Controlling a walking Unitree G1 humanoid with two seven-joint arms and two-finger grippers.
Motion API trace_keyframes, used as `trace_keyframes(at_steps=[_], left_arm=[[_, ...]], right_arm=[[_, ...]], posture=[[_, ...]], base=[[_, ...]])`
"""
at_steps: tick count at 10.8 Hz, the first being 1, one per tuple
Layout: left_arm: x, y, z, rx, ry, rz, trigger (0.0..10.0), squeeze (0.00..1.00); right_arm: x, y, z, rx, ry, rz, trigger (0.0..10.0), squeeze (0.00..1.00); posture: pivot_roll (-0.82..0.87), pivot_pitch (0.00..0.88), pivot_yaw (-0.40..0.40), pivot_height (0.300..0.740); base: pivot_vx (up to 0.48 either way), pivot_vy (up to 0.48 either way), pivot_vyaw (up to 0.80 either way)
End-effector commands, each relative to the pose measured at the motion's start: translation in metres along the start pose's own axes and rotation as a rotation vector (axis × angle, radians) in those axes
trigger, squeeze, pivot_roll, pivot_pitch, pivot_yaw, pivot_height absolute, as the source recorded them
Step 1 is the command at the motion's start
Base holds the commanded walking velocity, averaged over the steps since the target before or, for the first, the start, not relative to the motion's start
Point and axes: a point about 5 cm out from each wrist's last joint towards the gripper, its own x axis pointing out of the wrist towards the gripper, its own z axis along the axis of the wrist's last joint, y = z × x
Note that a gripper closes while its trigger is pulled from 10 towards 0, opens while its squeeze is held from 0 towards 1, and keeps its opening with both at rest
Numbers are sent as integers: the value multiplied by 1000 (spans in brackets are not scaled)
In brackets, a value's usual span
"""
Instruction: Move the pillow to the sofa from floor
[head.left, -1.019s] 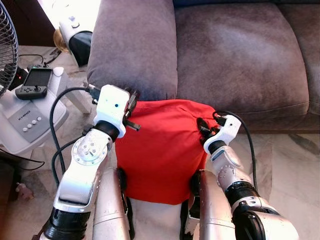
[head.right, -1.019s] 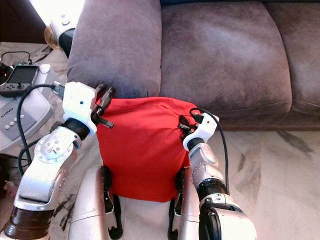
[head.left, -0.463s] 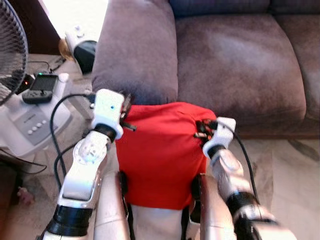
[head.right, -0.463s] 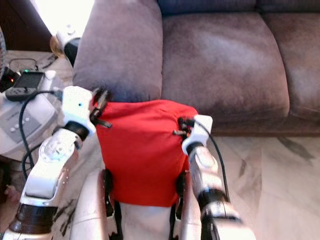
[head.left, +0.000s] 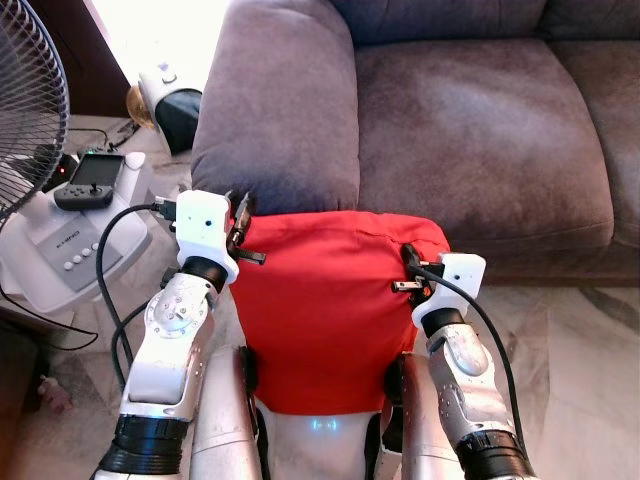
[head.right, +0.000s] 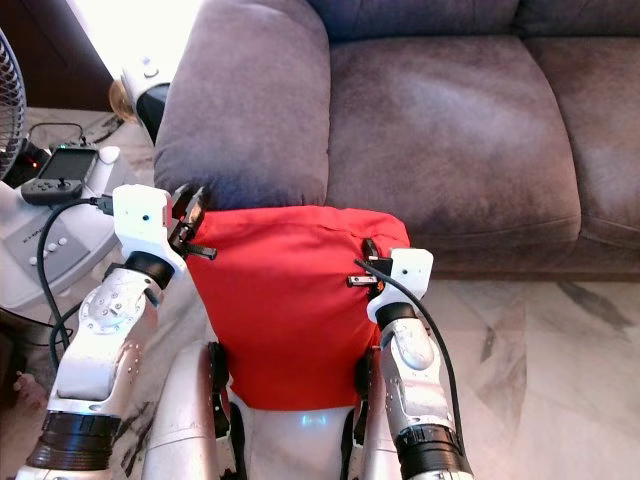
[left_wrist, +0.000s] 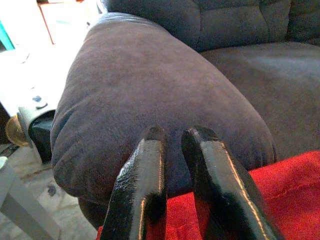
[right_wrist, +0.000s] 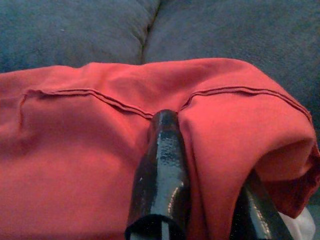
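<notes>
A: Where is the soft red fabric pillow (head.left: 330, 310)?

B: Off the floor, held upright between the two arms, in front of the robot's body. Its top edge reaches the front of the brown-grey plush sofa (head.left: 480, 130), just below the rounded armrest (head.left: 280, 110) and the near seat cushion.

A: Step in hand?

B: Carry and lift, by my reading. Pillow is gripped but not yet on the seat. Next move calls for raising it clear of the cushion's front edge, pushing it forward over the seat, then letting go.

A: Right pincer (right_wrist: 200, 210)?

B: At the pillow's upper right corner. Wrist view shows a fold of red cloth pinched between the two black fingers (right_wrist: 160, 165), near the stitched seam. Gap narrow, clamped on fabric.

A: Left pincer (left_wrist: 172, 150)?

B: At the upper left corner. Fingers nearly together, only a slim gap, with red cloth at their base and the armrest right ahead of the tips. It doesn't grip the pillow's edge: the cloth is behind the fingers, low in the wrist view and partly hidden.

A: Surroundings?

B: Pale marbled floor (head.left: 590, 340). To the robot's left, a white fan base (head.left: 60, 240) with a dark handheld game console (head.left: 92, 180) resting on it, and a wire fan grille (head.left: 25, 100) above
</notes>
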Motion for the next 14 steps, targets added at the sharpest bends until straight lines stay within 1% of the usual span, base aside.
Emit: trace_keyframes(at_steps=[1,2,3,4,5,6,7,8,9,10,11,12,13,14], left_arm=[[0,0,-4,-1,8,7,10000,0],[3,-2,-5,-7,3,-4,10000,0],[3,-3,-11,-19,42,-14,10000,0],[2,2,-17,-109,71,32,10000,0],[4,8,-38,-254,237,93,10000,0],[4,19,-56,-307,341,209,10000,0],[4,26,-62,-380,374,281,10000,1000],[4,26,-67,-390,414,305,10000,1000],[1,16,-80,-514,520,243,10000,1000],[1,13,-82,-536,547,213,10000,1000],[1,16,-86,-574,594,197,10000,1000],[2,17,-87,-615,616,165,10000,1000],[2,18,-85,-601,639,107,10000,1000],[2,20,-84,-591,656,79,10000,1000]], right_arm=[[3,-2,23,-1,-106,-15,10000,0],[2,-2,21,15,-98,-22,10000,0],[3,0,22,24,-97,-20,10000,0],[4,1,22,23,-89,-18,10000,0],[4,1,23,31,-81,-15,10000,0],[6,1,24,32,-76,-11,10000,0],[7,-3,27,31,-73,-9,10000,0],[7,-8,30,30,-72,-7,10000,0],[12,-17,34,35,-50,-11,10000,0],[14,-18,36,38,-52,-13,10000,0],[17,-19,39,57,-60,-23,10000,0],[16,-18,38,56,-55,-19,10000,0],[14,-16,34,61,-42,-18,10000,0],[12,-15,28,64,-23,-20,10000,0]], posture=[[82,138,4,572],[86,133,2,572],[84,133,2,572],[87,132,-3,572],[88,134,-6,572],[71,146,-28,572],[58,154,-50,572],[53,163,-71,572],[48,174,-85,572],[42,175,-84,572],[44,179,-79,572],[45,183,-68,572],[46,188,-50,572],[51,187,-31,572]], base=[[0,0,0],[0,0,0],[0,0,0],[0,0,0],[0,0,0],[0,0,0],[0,0,0],[0,0,0],[0,0,0],[0,0,0],[0,0,0],[0,0,0],[0,0,0],[0,0,0]])
